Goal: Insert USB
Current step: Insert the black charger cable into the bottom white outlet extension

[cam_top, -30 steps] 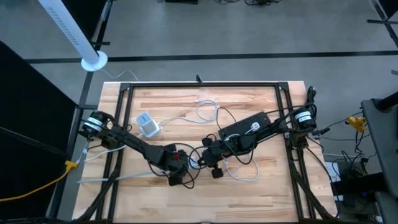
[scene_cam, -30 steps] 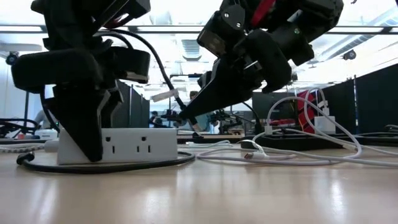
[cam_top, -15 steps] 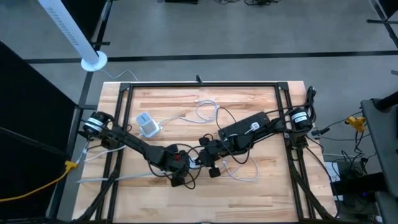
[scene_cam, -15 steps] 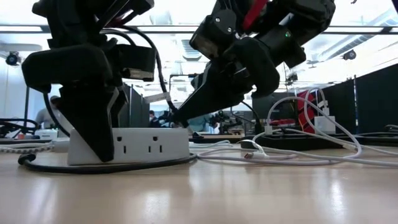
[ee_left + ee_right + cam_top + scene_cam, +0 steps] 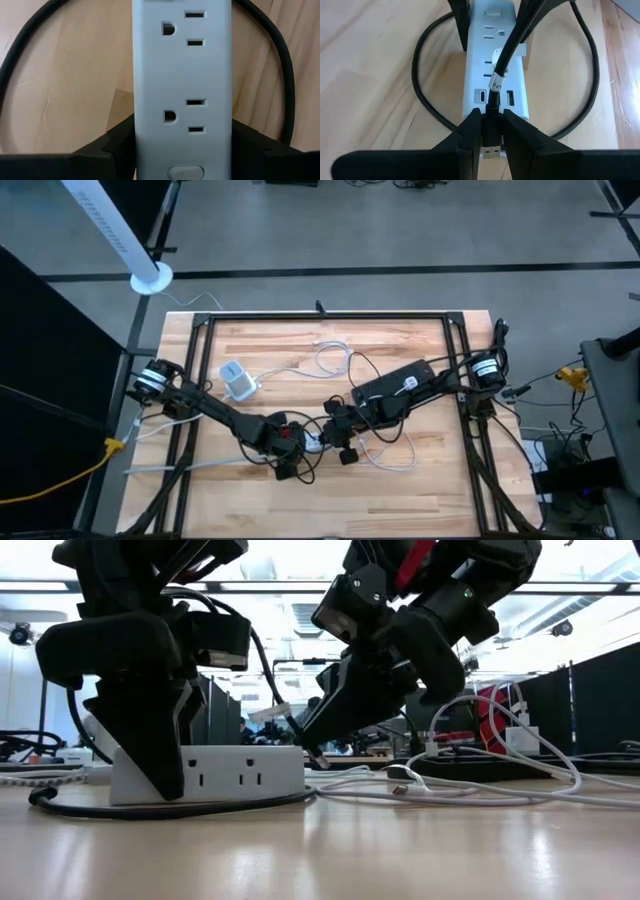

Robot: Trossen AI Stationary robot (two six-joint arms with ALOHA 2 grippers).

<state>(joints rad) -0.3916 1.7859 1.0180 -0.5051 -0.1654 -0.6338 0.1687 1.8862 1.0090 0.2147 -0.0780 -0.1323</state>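
Right wrist view: right gripper point(image 5: 490, 131) pinches USB plug point(image 5: 490, 148), just short of power strip's point(image 5: 490, 75) USB ports; left gripper point(image 5: 182, 150) clamps strip.

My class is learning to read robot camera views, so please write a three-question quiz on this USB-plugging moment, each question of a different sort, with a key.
1. True or false: the left hand grips the white plastic power strip by its two long sides.
2. Multiple choice: what does the right hand hold? A) a white wall charger B) the black USB plug with its black cable C) nothing
3. Short answer: where on the strip are the USB ports?

Key
1. True.
2. B; both fingers are shut on the plug, metal tip showing.
3. At the end nearest the right hand, beyond the outlets; the plug is not yet in a port.
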